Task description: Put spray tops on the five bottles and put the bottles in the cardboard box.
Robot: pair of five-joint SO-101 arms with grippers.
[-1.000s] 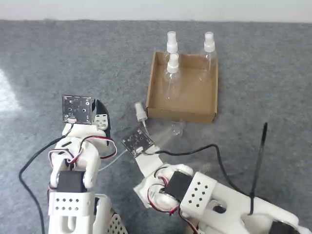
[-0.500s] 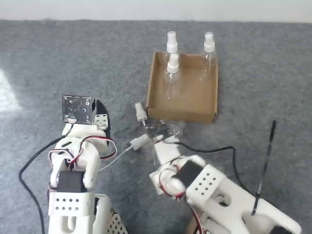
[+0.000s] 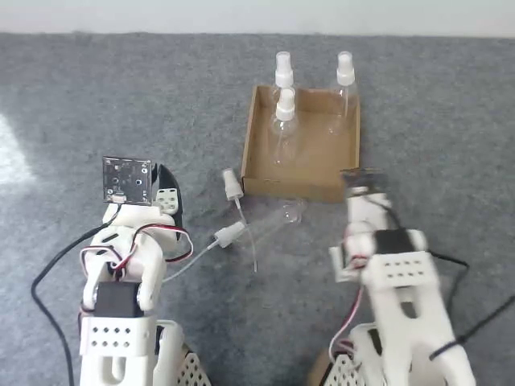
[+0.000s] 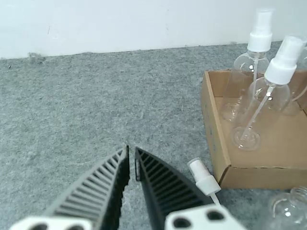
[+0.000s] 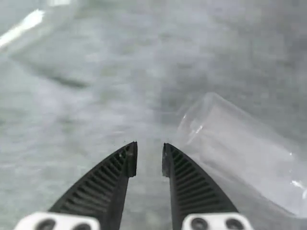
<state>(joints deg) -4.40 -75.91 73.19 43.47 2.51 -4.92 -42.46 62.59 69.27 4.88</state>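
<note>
Logged left gripper (image 4: 132, 149) high over the grey carpet (image 3: 96, 96), fingers all but pressed together, gripping nothing. Found right gripper (image 5: 149, 146) low over the carpet, fingers parted by a narrow gap, pinching nothing, tips just beside a clear bottle (image 5: 240, 158) lying on its side; blurred, so could not tell which bottle. Spotted cardboard box (image 3: 299, 190) at the far middle of the table, open side up. Counted three bottles upright there, spray tops on: middle bottle (image 3: 286, 121) inside near the left wall, far-left bottle (image 3: 283, 76) at the far-left corner, inside the box going by the left wrist view, far-right bottle (image 3: 344, 80) at the far-right corner, inside or just behind, could not tell. Saw an uncapped bottle (image 3: 291, 213) lying on the carpet just in front of the box's near wall. Marked two loose spray tops with dip tubes on the carpet: first spray top (image 3: 232, 185) just beside the box's near-left corner, second spray top (image 3: 228, 235) farther from the box, between the two arms, apart from both grippers.
</note>
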